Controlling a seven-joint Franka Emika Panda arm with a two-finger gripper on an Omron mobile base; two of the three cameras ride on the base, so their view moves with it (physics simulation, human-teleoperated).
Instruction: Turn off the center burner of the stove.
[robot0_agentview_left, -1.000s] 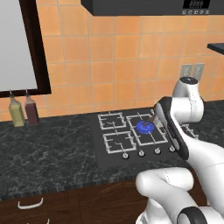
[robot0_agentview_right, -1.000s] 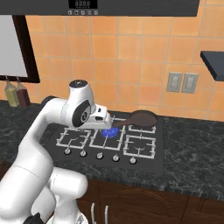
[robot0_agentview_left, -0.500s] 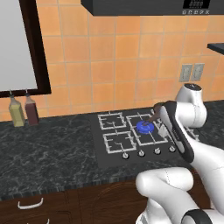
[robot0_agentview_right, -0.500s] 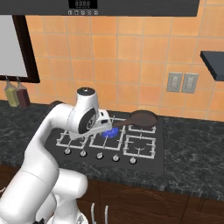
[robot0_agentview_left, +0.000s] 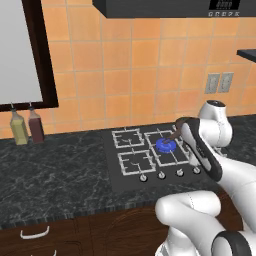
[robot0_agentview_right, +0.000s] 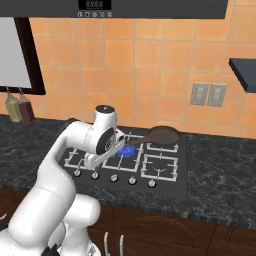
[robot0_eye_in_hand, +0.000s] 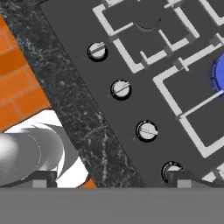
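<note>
Blue flame still rings the center burner on the stove. Over the last second the arm has swung lower toward the knob row; the gripper's fingers are spread.

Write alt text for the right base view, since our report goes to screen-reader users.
A white robot arm bends low over the stove, a black cooktop in a dark stone counter, with the center burner glowing blue beside the arm's wrist. A dark pan sits on the back right grate, and five silver knobs line the front edge.
</note>
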